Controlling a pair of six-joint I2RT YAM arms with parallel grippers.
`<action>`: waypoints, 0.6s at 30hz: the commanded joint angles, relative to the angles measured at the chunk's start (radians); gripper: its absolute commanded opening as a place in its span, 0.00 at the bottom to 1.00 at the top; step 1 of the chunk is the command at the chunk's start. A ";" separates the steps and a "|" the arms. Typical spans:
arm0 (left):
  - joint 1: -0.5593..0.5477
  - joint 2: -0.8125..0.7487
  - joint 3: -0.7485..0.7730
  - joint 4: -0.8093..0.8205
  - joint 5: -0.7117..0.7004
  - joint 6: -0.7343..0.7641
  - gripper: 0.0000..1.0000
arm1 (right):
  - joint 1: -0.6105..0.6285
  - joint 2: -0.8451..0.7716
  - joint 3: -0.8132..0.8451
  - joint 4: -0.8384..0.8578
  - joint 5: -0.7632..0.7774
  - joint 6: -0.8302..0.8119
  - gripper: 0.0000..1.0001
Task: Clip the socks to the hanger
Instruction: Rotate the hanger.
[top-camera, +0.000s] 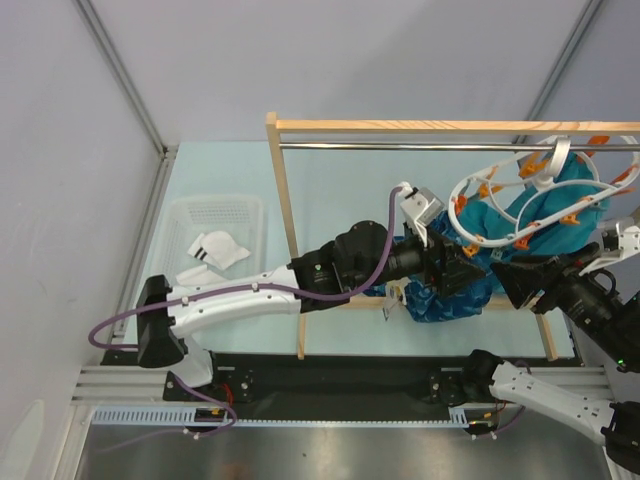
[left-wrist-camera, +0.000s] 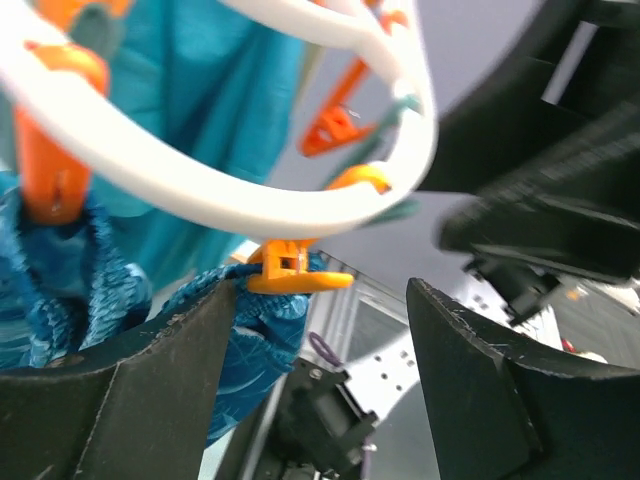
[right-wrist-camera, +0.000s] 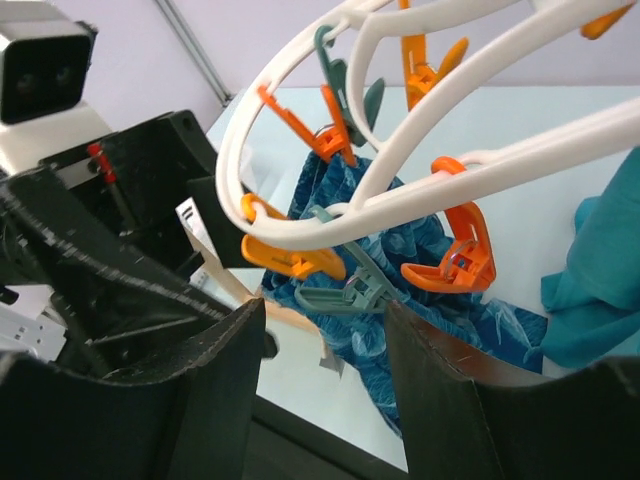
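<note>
Pale green counter (top-camera: 340, 200): socks (top-camera: 218, 250) in basket (top-camera: 250, 225); hanger (right-wrist-camera: 560, 135) on rail (top-camera: 400, 146); left fingers (left-wrist-camera: 130, 400), right fingers (right-wrist-camera: 150, 420) apart, empty.

My left arm (top-camera: 240, 298): white links, black joints, purple cable (top-camera: 388, 230) along it (grey camera box (top-camera: 420, 207) at wrist). Jaws matte black, edges scuffed white.
</note>
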 joint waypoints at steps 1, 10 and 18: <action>0.040 0.016 0.043 -0.001 -0.065 -0.028 0.76 | 0.004 0.032 0.011 0.018 -0.020 -0.049 0.57; 0.169 0.008 0.075 -0.084 -0.082 0.006 0.73 | 0.004 0.097 0.036 0.055 -0.050 -0.038 0.58; 0.251 0.084 0.228 -0.176 0.028 0.085 0.72 | 0.004 0.140 0.098 0.046 0.015 0.028 0.65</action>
